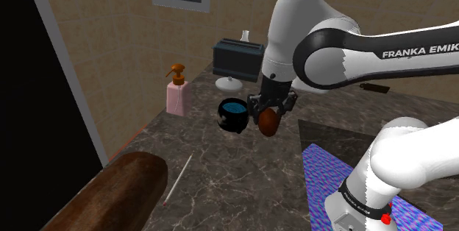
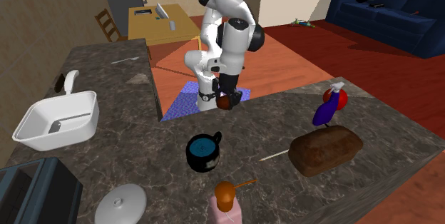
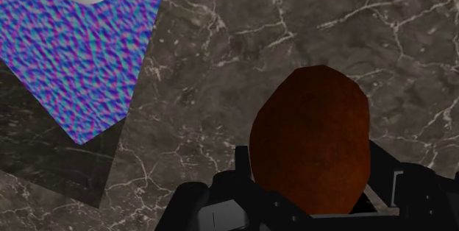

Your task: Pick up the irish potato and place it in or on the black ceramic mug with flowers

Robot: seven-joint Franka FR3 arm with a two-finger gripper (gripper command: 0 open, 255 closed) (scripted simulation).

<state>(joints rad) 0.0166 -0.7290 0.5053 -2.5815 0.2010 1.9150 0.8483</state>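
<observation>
The reddish-brown oval potato (image 3: 309, 148) is clasped between the black fingers (image 3: 382, 165), which are closed against its two sides near the lower end, leaving most of its rounded body sticking out beyond their tips. It appears to hang clear of the dark veined marble table (image 1: 243, 185), not resting on it. As a judgement, the potato should handle as a firm, fairly dense lump that will not crush. Its skin looks smooth and its sides are curved, so it could roll or slip in a pinch taken off-centre. The safest hold is across its narrow width near the middle, and the present hold sits somewhat low on it. The black rounded mug with a blue inside (image 1: 234, 114) stands upright on the table. In the shoulder view it is just beside the potato, at about nine o'clock of it. In the second exterior view it is at about seven o'clock of the potato and a little apart. The mug's mouth looks only a little wider than the potato, so the potato may lodge on the rim. A blue-purple patterned mat (image 3: 81, 53) lies beyond the table's edge, under the robot's base, at about ten o'clock of the potato in the wrist view.
</observation>
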